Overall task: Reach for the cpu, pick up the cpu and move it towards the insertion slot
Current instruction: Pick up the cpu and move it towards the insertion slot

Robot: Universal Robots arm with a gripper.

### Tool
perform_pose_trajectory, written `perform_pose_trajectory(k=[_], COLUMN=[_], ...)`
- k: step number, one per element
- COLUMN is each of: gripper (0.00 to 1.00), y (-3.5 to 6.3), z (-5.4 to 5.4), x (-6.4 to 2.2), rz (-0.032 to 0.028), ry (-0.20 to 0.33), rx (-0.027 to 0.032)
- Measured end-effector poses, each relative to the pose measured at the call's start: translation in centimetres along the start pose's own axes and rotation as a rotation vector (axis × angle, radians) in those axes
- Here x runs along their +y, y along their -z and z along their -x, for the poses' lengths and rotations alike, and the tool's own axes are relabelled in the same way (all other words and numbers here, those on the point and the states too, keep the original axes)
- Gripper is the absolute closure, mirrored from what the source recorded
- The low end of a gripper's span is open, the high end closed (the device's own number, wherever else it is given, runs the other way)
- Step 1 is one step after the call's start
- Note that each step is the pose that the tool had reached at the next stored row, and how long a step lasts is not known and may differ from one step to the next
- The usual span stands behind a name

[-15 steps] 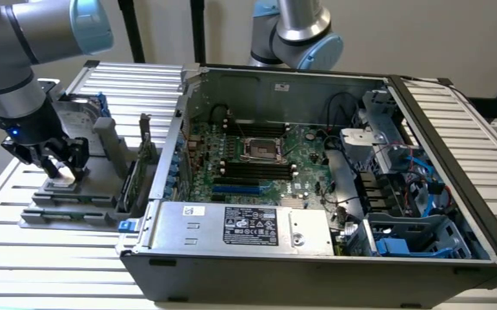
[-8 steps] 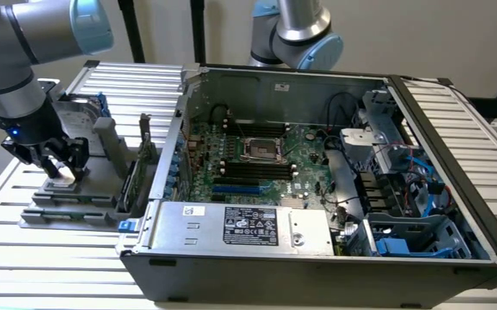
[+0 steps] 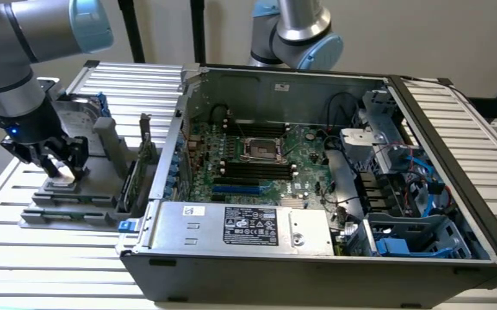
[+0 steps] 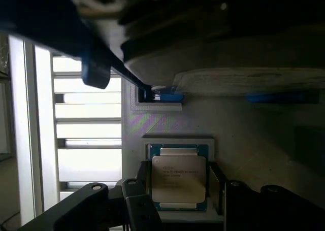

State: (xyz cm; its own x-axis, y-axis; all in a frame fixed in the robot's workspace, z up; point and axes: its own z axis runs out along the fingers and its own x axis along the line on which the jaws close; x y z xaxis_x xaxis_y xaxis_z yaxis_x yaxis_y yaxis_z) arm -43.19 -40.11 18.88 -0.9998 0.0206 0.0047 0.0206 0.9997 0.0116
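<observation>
**A:** Entry one: the cpu (image 4: 179, 183). Where is it lying?

**B:** It is lying flat, metal lid up, in a recess of the grey holder (image 3: 68, 210). The holder is sitting on the slatted surface (image 3: 24, 258) at the exterior view's left, outside the computer case (image 3: 317, 261). The insertion slot (image 3: 263, 150) is sitting on the board inside that case, well apart from the chip.

**A:** Entry two: the hand?

**B:** The hand (image 3: 63, 173) is hanging right over the holder with its jaws about the chip. In the wrist view the fingers (image 4: 134, 203) are flanking the chip, one at each of two opposite sides. I cannot tell whether a pad is touching an edge, or whether it is gripping the chip.

**A:** Handling notes?

**B:** I am judging it light, thin and rigid. The lid is looking smooth, so probably slippery. The green rim and the unseen underside are likely the fragile parts.

**A:** Where to take hold?

**B:** I am recommending the two opposite edges the fingers are flanking, squarely and level, with modest pressure. The recess walls are leaving little room beside the chip.
</observation>
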Motion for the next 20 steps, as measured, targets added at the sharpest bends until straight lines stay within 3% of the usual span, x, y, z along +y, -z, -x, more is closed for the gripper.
perform_pose_trajectory(k=[10,20], gripper=[0.46,0.46], y=[1.94,6.06], z=[0.0,0.0], x=[-0.01,-0.14], rz=[0.0,-0.0001], ry=[0.0,0.0], rx=[0.0006,0.0047])
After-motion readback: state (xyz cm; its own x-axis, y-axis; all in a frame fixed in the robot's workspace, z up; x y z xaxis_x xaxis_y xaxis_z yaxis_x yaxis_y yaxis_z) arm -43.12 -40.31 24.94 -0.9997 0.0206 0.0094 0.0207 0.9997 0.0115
